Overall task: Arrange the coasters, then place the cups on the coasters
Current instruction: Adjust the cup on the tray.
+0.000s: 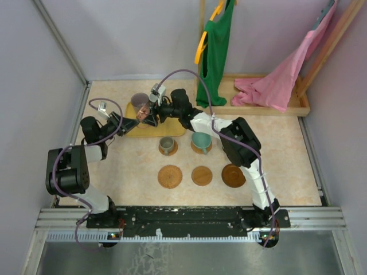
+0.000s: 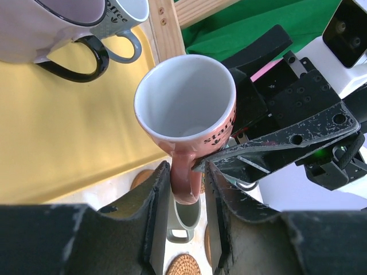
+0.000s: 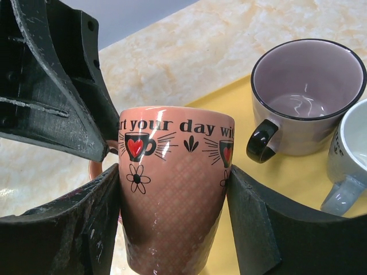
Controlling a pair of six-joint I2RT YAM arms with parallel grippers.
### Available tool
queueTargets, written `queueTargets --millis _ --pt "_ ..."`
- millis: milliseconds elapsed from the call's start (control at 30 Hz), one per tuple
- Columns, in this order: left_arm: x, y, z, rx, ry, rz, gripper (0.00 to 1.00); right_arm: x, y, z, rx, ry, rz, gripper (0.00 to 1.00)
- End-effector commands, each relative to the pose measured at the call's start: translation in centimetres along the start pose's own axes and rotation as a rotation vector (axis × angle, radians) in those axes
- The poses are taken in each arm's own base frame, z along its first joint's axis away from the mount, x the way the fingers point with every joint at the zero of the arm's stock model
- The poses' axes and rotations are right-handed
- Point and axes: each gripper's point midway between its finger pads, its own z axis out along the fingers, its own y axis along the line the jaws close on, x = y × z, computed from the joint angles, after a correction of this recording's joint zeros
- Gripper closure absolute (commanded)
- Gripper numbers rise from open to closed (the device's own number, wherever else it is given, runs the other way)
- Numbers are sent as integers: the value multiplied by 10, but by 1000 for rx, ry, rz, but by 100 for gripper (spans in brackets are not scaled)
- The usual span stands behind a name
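Pink cup [image 2: 186, 103], printed with black lettering and a red heart, hangs in the air at the upper left of the overhead view, caught between both of my arms. Beneath everything is the pale marbled table [image 1: 275, 149], and on it, under the raised cup, the yellow tray [image 1: 172, 127]. The right gripper [image 3: 172, 172] has its two pads pressed flat against opposite sides of the cup's body, holding it tipped well over. The left gripper [image 2: 186, 175] has its narrowed jaws either side of the cup's handle [image 2: 184, 183]; I cannot tell whether they are pinching it yet. On the tray sit a purple cup [image 3: 307, 86] and a grey cup [image 3: 351, 154]. Toward the centre of the overhead view, a teal cup [image 1: 201, 140] and another grey one [image 1: 167, 144] each stand on a coaster, with three bare coasters [image 1: 170, 176] in a row below them; I cannot find a sixth. My worry: if the right pads release before the handle is firmly pinched, the cup could swing or drop onto the cups below. The two grippers' fingers are also very close and could clash.
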Motion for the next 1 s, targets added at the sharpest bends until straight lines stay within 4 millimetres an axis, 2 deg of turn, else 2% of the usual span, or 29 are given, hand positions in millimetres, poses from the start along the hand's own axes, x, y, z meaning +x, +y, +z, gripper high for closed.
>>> queueTargets --millis 0,167,300,400,467,567,667,800,967 --pt "-4 -13 5 59 8 61 64 -86 23 -20 -33 -169 -111 100" --pt "-1 -15 6 68 22 62 61 -88 21 -20 -37 -175 -103 100" --pt "0 -16 8 73 28 63 62 -87 22 -20 -41 -175 -99 100" --pt "1 -14 8 68 27 61 65 -88 22 -20 -44 -178 -98 100" --pt "2 -15 9 70 31 60 73 -87 23 -19 -46 -176 -95 100" --pt "2 -15 9 75 35 61 77 -87 23 -19 -50 -176 -91 100" --pt "4 -15 10 74 38 60 76 -87 24 -19 -55 -178 -90 100" --pt "6 -17 12 82 50 66 69 -85 22 -17 -56 -171 -87 100" --pt "10 -17 15 73 76 83 68 -85 23 -15 -66 -170 -86 100"
